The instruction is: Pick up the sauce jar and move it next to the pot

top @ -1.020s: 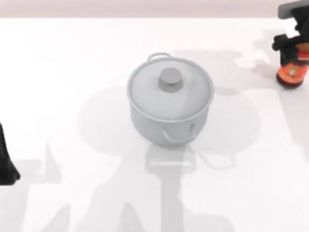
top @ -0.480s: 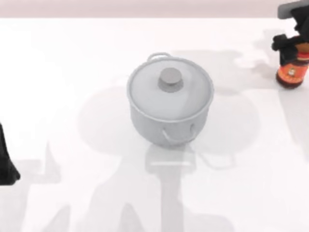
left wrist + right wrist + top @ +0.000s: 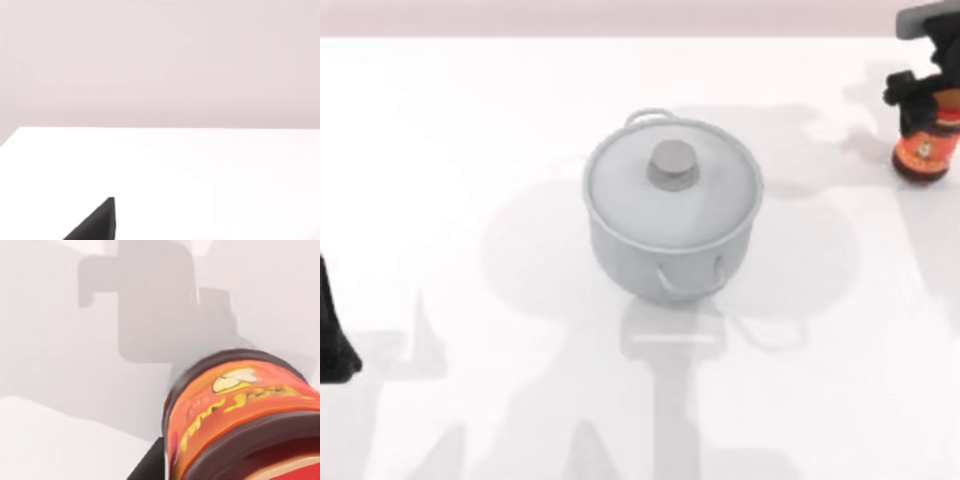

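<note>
The sauce jar [image 3: 926, 150] is dark brown with an orange-red label and hangs slightly tilted at the far right of the table, near the back. My right gripper [image 3: 918, 95] is shut on its upper part. In the right wrist view the sauce jar [image 3: 240, 405] fills the near corner, and one dark finger [image 3: 150, 467] lies against its side. The pot [image 3: 672, 205] is light grey with a knobbed lid and two loop handles. It stands in the middle of the table, well apart from the jar. My left gripper [image 3: 332, 340] is parked at the left edge, open.
The white table [image 3: 470, 150] runs back to a pale wall. Arm and pot shadows fall across its front half. The left wrist view shows only bare table, wall and one dark fingertip [image 3: 95, 225].
Hardly anything differs. The jar's shadow has stayed where it was on the table while the right gripper keeps its hold. The left arm has not moved.
</note>
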